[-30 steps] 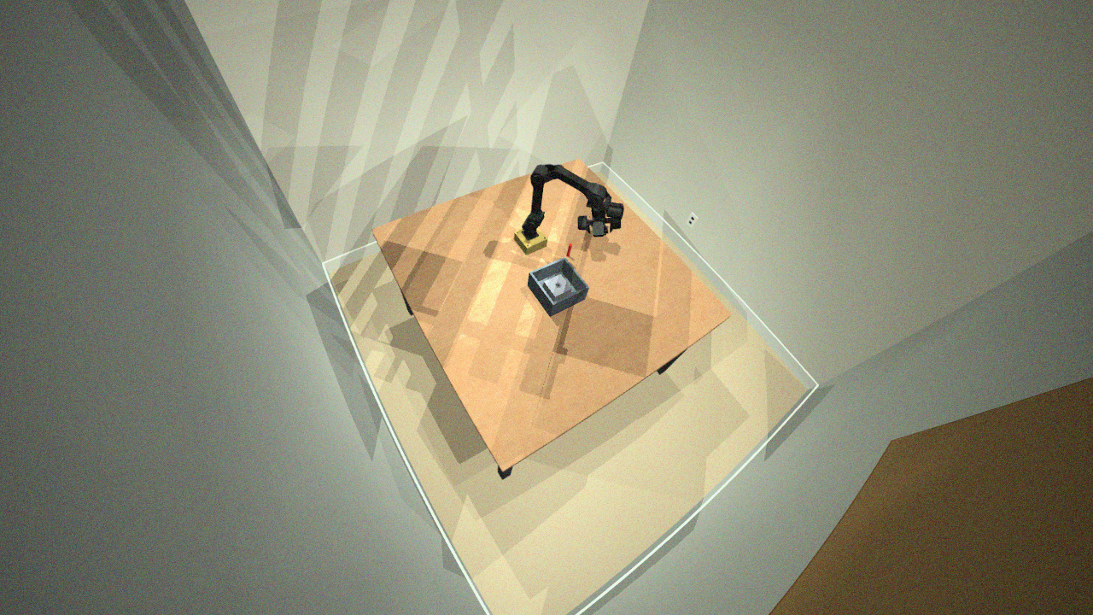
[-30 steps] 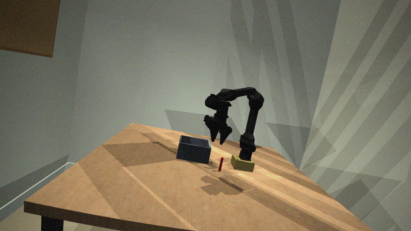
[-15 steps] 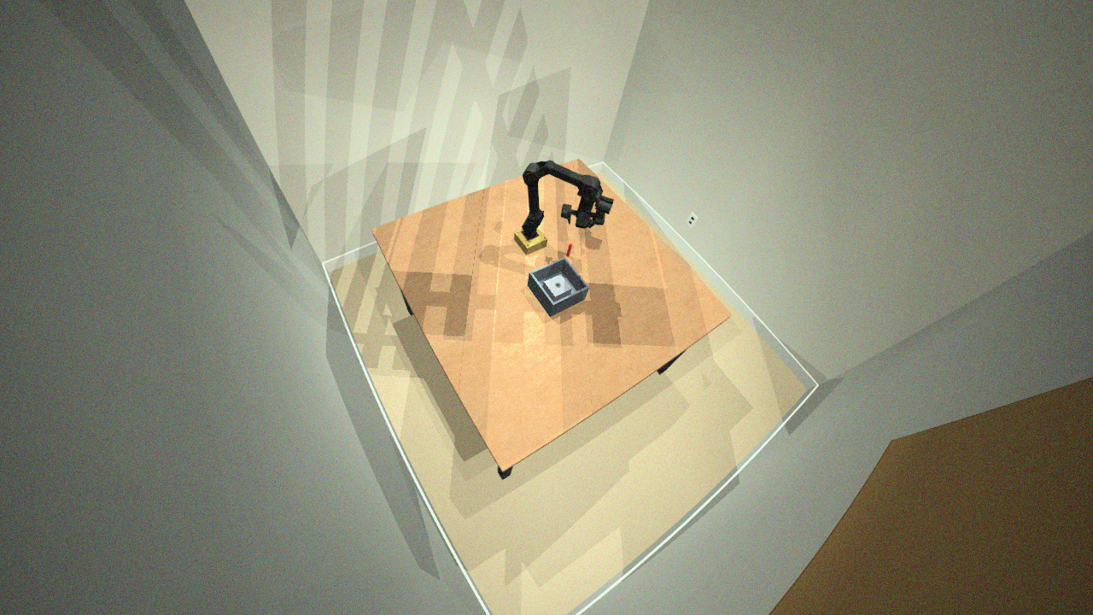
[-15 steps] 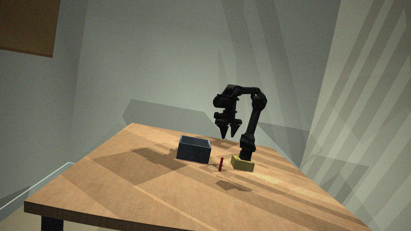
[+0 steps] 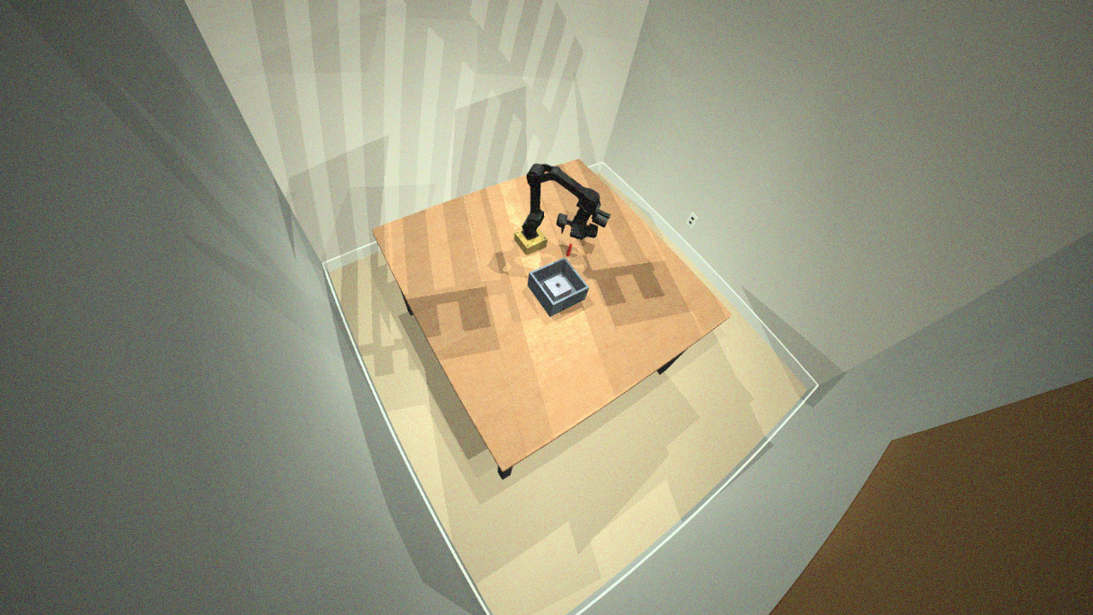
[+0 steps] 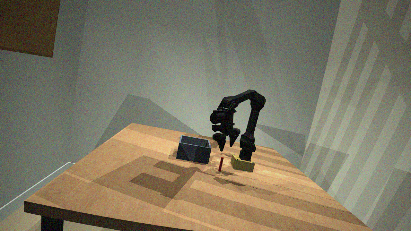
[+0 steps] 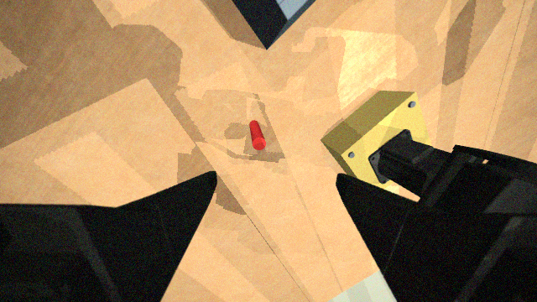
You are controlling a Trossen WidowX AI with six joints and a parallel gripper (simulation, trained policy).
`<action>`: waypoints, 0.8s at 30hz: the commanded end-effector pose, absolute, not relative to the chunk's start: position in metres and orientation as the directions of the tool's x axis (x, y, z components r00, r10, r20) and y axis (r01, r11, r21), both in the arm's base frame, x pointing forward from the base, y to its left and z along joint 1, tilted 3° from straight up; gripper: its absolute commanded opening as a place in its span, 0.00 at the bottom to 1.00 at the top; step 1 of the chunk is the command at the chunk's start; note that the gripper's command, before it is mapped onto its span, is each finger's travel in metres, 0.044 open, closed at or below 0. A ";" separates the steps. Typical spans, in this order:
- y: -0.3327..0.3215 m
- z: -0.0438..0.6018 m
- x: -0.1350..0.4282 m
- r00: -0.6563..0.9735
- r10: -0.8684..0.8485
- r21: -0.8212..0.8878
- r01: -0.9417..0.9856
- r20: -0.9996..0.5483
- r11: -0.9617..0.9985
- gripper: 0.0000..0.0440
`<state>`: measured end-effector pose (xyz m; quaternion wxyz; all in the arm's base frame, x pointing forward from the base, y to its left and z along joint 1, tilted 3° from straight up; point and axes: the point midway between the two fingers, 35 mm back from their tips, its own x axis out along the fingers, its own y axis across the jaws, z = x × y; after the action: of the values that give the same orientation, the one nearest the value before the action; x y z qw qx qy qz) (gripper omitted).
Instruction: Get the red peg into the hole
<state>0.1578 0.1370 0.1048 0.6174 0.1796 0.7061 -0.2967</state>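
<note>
The red peg (image 5: 569,249) (image 6: 220,164) (image 7: 258,136) stands upright on the table, between the arm's base and the box. My gripper (image 6: 226,148) (image 7: 276,177) is open and empty, pointing down, above the table and higher than the peg's top. In the wrist view the peg shows beyond the fingertips, a little left of the middle between them. The open box (image 5: 543,301) (image 6: 193,154) (image 7: 262,21) is dark blue-grey. Its pale plate (image 5: 551,290) with a dark central hole shows at the bottom in the top view; the exterior view hides it.
The arm's yellow base block (image 5: 530,243) (image 6: 242,166) (image 7: 361,113) stands close to the peg, on the opposite side from the box's near corner. The wooden table (image 5: 550,382) (image 6: 115,183) carries broad shadows and light patches.
</note>
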 end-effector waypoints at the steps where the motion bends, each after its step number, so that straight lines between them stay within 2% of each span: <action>1: 0.134 0.084 0.159 -0.167 -0.142 -0.216 0.625 -0.976 0.750 1.00; 19: 0.132 0.003 0.169 -0.072 -0.155 -0.165 0.634 -0.985 0.755 1.00; 21: 0.131 -0.003 0.169 -0.069 -0.157 -0.165 0.631 -0.985 0.758 0.97; 24: 0.130 -0.012 0.167 -0.074 -0.160 -0.171 0.628 -0.984 0.760 0.83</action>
<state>0.1687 0.1327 -0.0005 0.6558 0.1804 0.6696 -0.2984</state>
